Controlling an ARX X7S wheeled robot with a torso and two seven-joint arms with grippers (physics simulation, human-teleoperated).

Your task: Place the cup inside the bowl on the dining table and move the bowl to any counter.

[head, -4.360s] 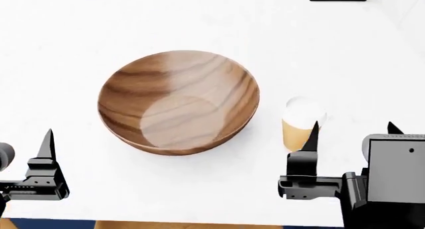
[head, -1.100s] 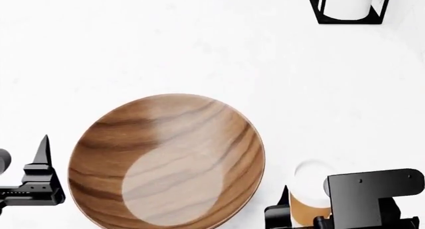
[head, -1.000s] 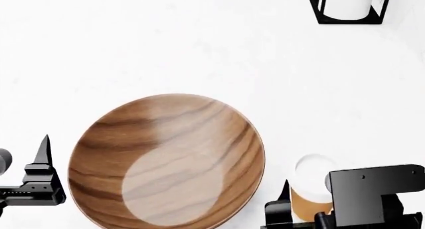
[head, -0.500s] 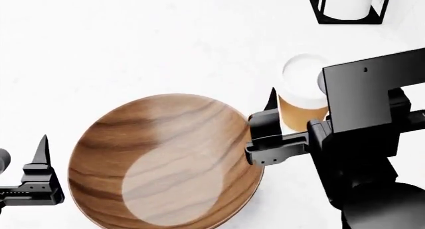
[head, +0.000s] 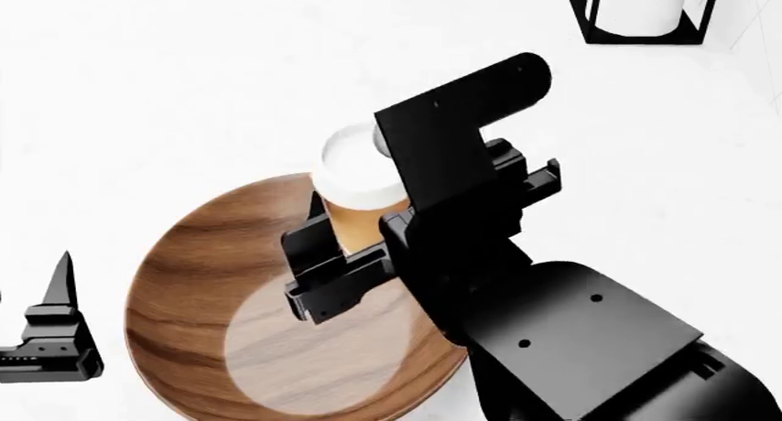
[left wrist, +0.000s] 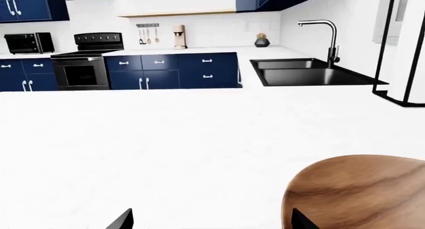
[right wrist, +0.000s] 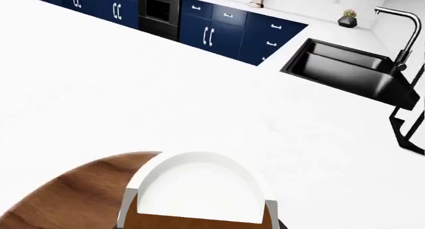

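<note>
White table carries the bowl, its near rim cut off. Above it the cup is clamped by the right gripper; left gripper is open and empty.

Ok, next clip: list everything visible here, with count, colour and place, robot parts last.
cup: one, tan with white lid, held above the bowl's far rim.
bowl: one, brown wood, on the dining table.
dining table: one, plain white.
black wire holder: one, holding something white, far right of the table.
sink: one, black, with tap, in the kitchen behind.
cabinets: navy blue, in the background.
right claw: black, shut on the cup.
left claw: black, beside the bowl, holding nothing.
</note>
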